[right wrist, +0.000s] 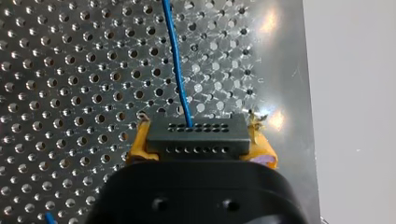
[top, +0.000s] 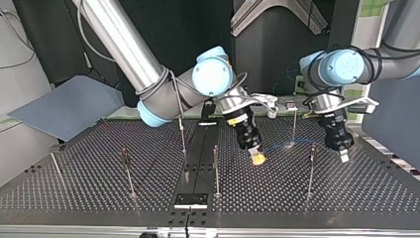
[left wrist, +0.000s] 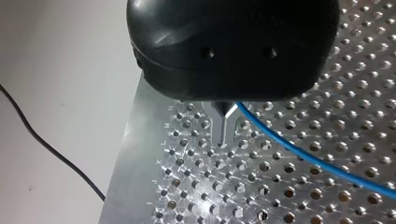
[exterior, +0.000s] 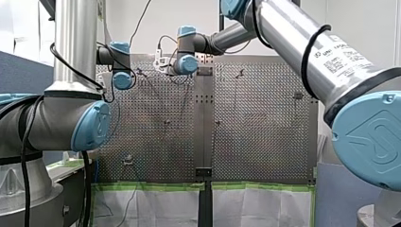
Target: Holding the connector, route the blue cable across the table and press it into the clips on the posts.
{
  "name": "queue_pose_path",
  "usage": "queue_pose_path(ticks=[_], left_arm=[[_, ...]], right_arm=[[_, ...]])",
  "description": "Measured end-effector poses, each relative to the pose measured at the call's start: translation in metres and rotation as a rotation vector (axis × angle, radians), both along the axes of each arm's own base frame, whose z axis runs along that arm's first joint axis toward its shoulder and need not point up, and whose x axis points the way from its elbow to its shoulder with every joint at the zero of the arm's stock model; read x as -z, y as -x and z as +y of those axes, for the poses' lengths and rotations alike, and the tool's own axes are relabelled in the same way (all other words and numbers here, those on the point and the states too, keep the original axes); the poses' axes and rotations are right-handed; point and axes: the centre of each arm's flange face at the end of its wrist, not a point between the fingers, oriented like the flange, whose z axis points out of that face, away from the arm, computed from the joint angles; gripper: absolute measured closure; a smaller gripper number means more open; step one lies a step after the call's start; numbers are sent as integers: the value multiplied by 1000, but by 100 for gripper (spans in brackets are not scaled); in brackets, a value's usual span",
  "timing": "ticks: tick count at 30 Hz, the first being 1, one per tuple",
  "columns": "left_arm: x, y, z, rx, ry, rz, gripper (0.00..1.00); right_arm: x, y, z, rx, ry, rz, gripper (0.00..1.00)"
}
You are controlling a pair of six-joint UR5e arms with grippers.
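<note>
In the right wrist view my right gripper (right wrist: 200, 142) is shut on a black multi-hole connector (right wrist: 196, 131), held between its yellow pads (right wrist: 140, 147). The blue cable (right wrist: 177, 60) leaves the connector and runs ahead over the perforated table. In the left wrist view my left gripper (left wrist: 224, 135) has its metal fingers shut on the blue cable (left wrist: 303, 151), which trails off to one side just above the plate. In the top view my right gripper (top: 257, 157) hangs near the middle and my left gripper (top: 343, 154) at the right, with a faint blue cable (top: 283, 145) between them.
Thin posts with clips stand on the table: two (top: 215, 166) (top: 310, 168) near the grippers, one (top: 294, 121) behind them, others (top: 127, 168) (top: 182, 131) further left. A black plate (top: 190, 200) lies at the front edge. A black wire (left wrist: 46, 149) hangs past the table's edge.
</note>
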Motion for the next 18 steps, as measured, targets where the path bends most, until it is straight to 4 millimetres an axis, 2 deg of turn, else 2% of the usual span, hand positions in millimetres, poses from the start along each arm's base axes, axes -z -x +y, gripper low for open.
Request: queue_pose_path(ticks=[12,18], left_arm=[[5,-41,5,14,1,-7,100],[7,-49,9,22,7,-14,100]], right_arm=[[0,2,-7,7,4,-2,100],[-4,4,-12,20,11,-8,100]])
